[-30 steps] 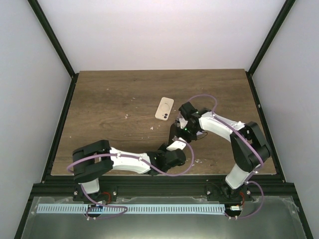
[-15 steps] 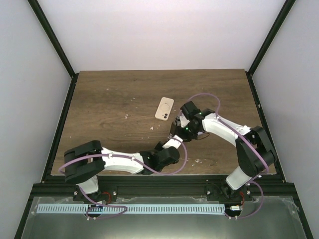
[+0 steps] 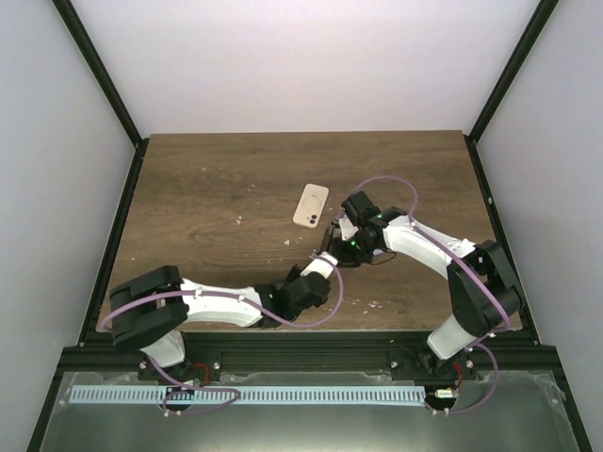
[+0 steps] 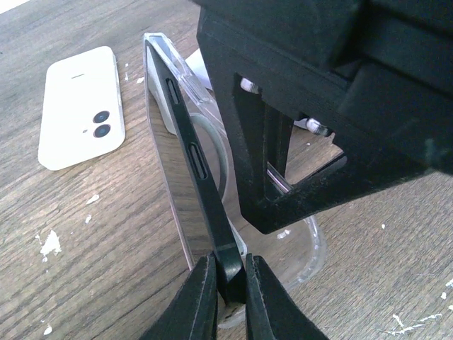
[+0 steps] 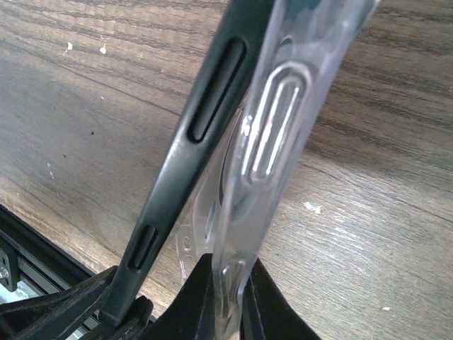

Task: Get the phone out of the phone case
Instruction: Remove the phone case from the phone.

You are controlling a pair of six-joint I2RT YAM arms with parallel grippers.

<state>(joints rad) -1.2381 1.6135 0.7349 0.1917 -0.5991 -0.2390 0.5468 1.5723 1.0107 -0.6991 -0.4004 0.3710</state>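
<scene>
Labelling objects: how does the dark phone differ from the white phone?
Colour: the dark phone is black; the white phone is cream. Pose: the dark phone stands on edge, pinched by the left end effector; the white phone lies flat on the table, lenses up, untouched. Case: the dark phone sits beside the clear case that the right end effector pinches; the white phone shows none. Both are slim slabs.

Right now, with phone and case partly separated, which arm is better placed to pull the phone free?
Left. The left gripper is shut on the edge of the dark phone, while the right gripper pinches the clear case, so the left can likely draw the phone away.
</scene>
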